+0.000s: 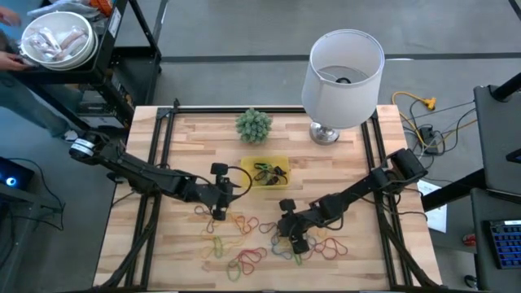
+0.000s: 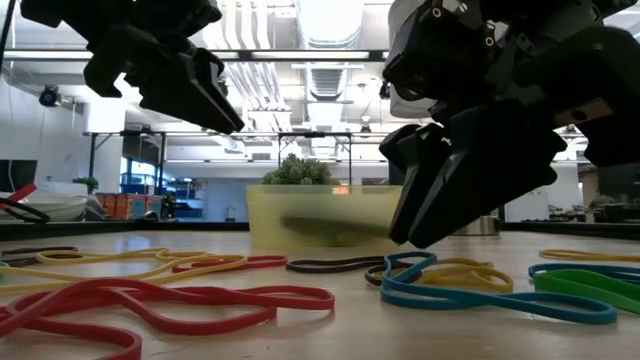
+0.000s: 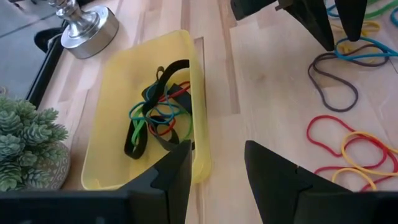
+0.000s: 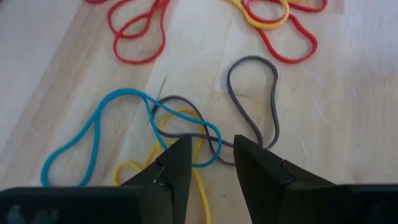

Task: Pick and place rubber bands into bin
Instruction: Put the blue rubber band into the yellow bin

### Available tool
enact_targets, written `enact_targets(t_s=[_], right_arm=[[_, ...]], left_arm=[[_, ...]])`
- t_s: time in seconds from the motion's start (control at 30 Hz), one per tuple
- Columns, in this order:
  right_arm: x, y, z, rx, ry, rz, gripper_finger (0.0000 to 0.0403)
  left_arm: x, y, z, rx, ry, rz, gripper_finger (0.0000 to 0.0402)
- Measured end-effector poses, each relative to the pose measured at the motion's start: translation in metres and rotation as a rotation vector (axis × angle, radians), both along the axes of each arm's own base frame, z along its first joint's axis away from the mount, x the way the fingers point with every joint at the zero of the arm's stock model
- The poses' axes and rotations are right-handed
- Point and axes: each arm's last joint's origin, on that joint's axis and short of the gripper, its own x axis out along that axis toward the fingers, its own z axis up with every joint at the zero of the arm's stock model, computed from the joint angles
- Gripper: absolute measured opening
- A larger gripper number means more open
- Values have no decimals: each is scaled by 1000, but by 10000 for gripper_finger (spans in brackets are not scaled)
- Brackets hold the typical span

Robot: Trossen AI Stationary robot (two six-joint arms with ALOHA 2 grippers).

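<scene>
Many coloured rubber bands point(image 1: 260, 244) lie loose on the near half of the wooden table. They also show as the rubber bands point(image 2: 170, 300) in the low view. The yellow bin point(image 1: 269, 159) sits mid-table and holds several bands point(image 3: 155, 115). My left gripper point(image 1: 228, 194) hovers open and empty just left of the bin point(image 3: 193, 74), raised well off the table point(image 2: 170, 70). My right gripper point(image 1: 291, 240) is open and low over the pile point(image 2: 410, 235). Its fingers point(image 4: 214, 155) stand on either side of a grey band point(image 4: 252, 93) that crosses blue and yellow ones.
A white lamp point(image 1: 342, 77) with a metal base point(image 3: 87, 25) and a small green plant point(image 1: 253, 124) stand behind the bin at the table's far side. A white bowl point(image 1: 57, 41) sits off the table at far left. Cables lie beyond the right edge.
</scene>
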Motion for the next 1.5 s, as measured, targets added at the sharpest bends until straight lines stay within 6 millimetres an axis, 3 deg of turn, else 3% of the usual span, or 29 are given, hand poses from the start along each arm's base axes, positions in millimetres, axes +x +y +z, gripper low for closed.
enact_targets(t_s=[1.03, 1.33, 1.5], right_arm=[[-6, -3, -9, 15, -21, -17, 89], [4, 1, -29, 8, 7, -20, 93], [7, 0, -22, -14, 25, -10, 73]], left_arm=[[0, -1, 0, 0, 0, -2, 135], [0, -1, 0, -1, 0, -2, 135], [0, -1, 0, 0, 1, -2, 135]])
